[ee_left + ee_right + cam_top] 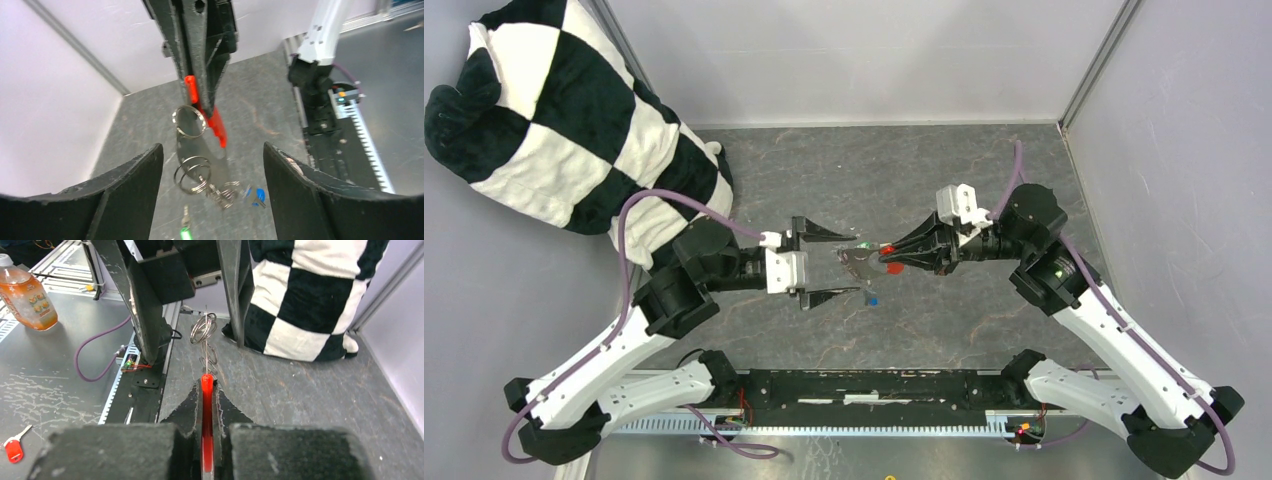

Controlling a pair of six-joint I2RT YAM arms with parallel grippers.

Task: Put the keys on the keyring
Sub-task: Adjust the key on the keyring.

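**Top view:** The right gripper (886, 256) is clamped on the red tag (893, 264) of the keyring (864, 262) and holds it off the table (984, 180). The ring end juts ahead of its fingertips, into the gap of the left gripper (854, 265), whose jaws stand wide and touch nothing. The green key (864, 243) lies on the table below, beyond the ring's back edge. The blue key (873, 298) lies on the table below the left gripper's near finger. Neither key is threaded on.

**Left wrist view:** Between the spread fingers (135, 175) hang 2 wire loops (190, 122) and a chain (222, 192); the blue key (257, 194) and the green key (185, 233) lie on the table below. The lower parts are blurred, so the bundle may be swinging. If the jaws close now, they could pinch the chain.

**Right wrist view:** Only the fingertips (192, 407) pinch the slim red tag (206, 440). A sideways tug from the left gripper could twist it or pull it free, dropping the keyring (203, 327).
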